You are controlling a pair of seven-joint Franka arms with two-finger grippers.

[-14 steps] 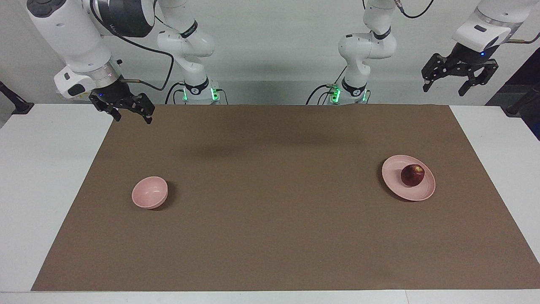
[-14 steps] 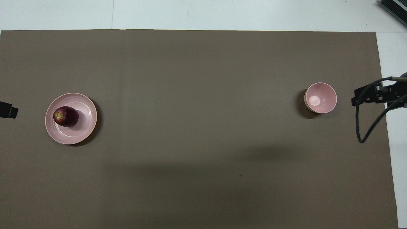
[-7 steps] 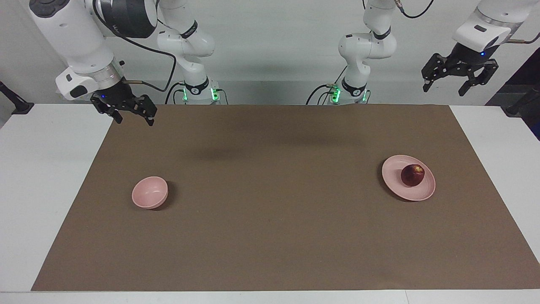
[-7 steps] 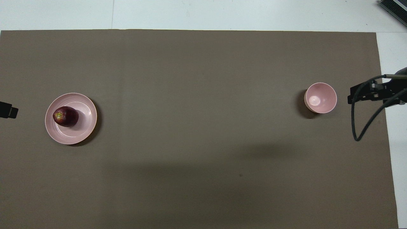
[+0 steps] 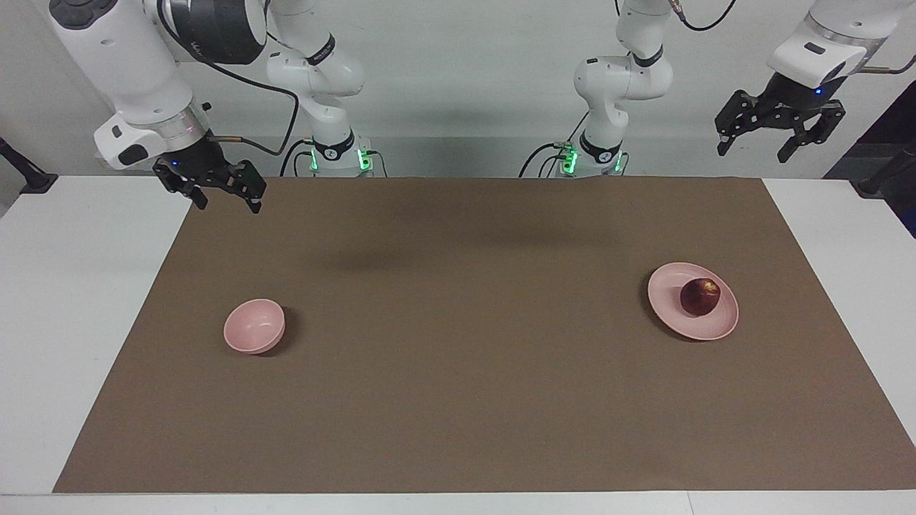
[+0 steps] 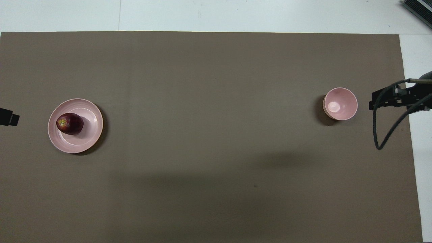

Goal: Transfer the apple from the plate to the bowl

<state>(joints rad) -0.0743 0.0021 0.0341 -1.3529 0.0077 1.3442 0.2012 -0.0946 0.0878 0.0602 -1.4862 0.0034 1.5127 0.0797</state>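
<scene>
Overhead view: the apple [image 6: 70, 123] lies on the plate [image 6: 91, 135], its long axis along the counter, yellowish end away from the bowl [image 6: 340, 103]. Left gripper [image 5: 771, 139] and right gripper [image 5: 221, 197] hang with fingers spread, empty.

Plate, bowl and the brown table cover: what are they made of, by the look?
Plate and bowl: matte pale pink, soft sheen only, likely plastic or melamine; glazed ceramic not excluded. Brown cover: flat, matte, no glare, with a faint seam; looks like paper or card.
</scene>
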